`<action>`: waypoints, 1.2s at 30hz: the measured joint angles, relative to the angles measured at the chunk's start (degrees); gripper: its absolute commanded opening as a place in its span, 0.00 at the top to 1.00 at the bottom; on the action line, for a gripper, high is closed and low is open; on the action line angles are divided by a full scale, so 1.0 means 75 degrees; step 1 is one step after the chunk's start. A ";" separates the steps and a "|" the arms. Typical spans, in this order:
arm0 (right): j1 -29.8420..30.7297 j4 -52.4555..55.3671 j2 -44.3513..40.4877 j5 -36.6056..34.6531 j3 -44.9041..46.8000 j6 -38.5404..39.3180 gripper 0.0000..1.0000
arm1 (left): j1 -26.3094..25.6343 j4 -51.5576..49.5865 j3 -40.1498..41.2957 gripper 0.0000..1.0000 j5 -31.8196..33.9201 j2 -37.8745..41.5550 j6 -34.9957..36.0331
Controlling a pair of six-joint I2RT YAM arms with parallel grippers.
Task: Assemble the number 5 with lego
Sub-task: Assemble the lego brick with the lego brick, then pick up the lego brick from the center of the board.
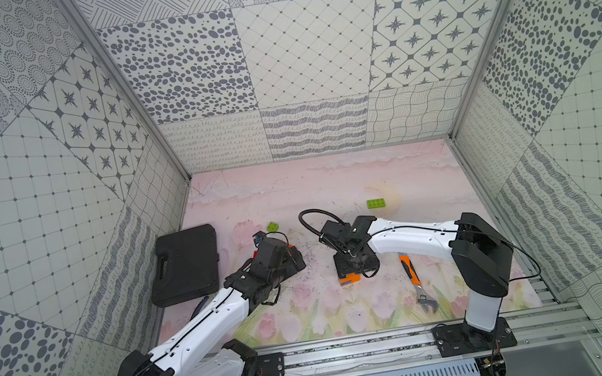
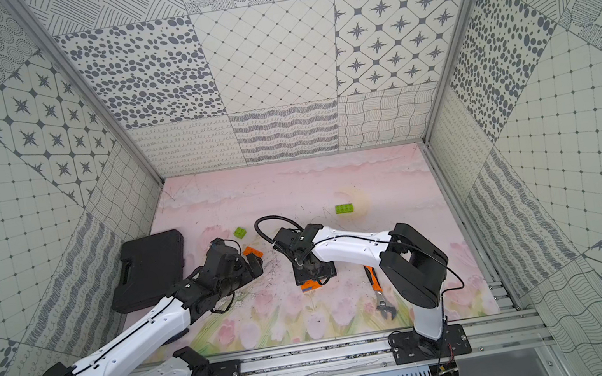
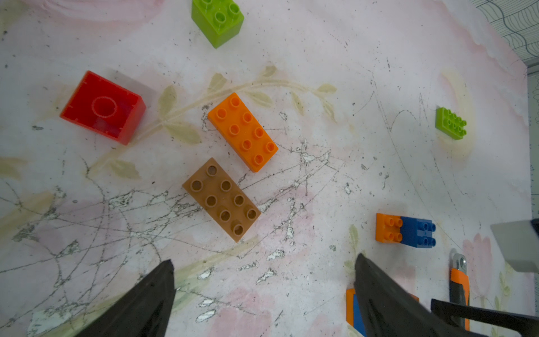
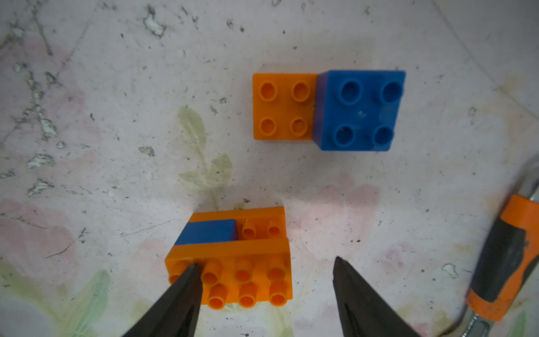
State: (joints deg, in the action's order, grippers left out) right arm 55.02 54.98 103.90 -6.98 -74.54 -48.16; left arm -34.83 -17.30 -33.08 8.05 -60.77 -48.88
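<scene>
Orange and blue make up everything built so far, and it is not much. You have two small stacks on the floral mat (image 4: pixel 87 87): an orange-and-blue pair (image 4: pixel 326 109) with a blue square brick pressed onto one half of an orange oblong, and a three-brick stack (image 4: pixel 233 256) just beside it, orange below, blue in the middle, an orange oblong on top.

Your right gripper (image 4: pixel 267 294) sits low over that taller stack, jaws apart, one fingertip (image 4: pixel 186 280) touching its studs and the other clear of it to the side — I judge it is not gripping anything yet. Your left gripper (image 3: pixel 264 289) hangs spread wide and empty above the loose bricks.

Unused pieces: a brown oblong brick (image 3: pixel 221 200), an orange oblong brick (image 3: pixel 243 131) almost touching it, a red brick (image 3: pixel 103 108) lying upside down, a lime square brick (image 3: pixel 217 20), and a lime oblong brick (image 3: pixel 450 123) well apart from the rest.

No figure 5 reads yet — I would call this an early stage, with the two stacks not yet joined and most bricks left to place. An orange-handled wrench (image 1: pixel 416 281) and a black case (image 1: pixel 184 264) lie aside.
</scene>
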 measured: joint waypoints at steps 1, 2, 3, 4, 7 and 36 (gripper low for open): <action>0.0003 0.0038 0.0000 -0.0020 -0.0003 0.0003 0.26 | 0.0000 0.0000 0.0000 0.01 -0.0003 0.0000 0.0000; 0.0003 0.0064 -0.0003 -0.0023 -0.0003 0.0009 0.26 | 0.0000 0.0000 0.0000 0.01 -0.0003 0.0000 0.0000; 0.0006 0.0070 -0.0009 -0.0023 -0.0003 0.0017 0.26 | 0.0000 0.0000 0.0000 0.01 -0.0003 0.0000 0.0000; 0.0009 0.0070 -0.0020 -0.0023 -0.0003 0.0026 0.26 | 0.0000 0.0000 0.0000 0.01 -0.0006 0.0000 0.0000; 0.0029 0.0050 -0.0157 -0.0017 -0.0003 0.0029 0.24 | 0.0000 0.0000 0.0000 0.01 -0.0035 0.0000 0.0000; 0.0050 -0.0688 0.0726 0.0708 0.0230 -0.0326 0.14 | 0.0000 -0.0350 0.0399 0.01 0.0041 0.1005 -0.0020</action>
State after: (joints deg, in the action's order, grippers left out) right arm 55.40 49.82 109.34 -1.67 -72.82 -50.61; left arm -34.83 -19.92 -30.09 8.36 -53.23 -49.04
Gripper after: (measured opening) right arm 0.874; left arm 0.990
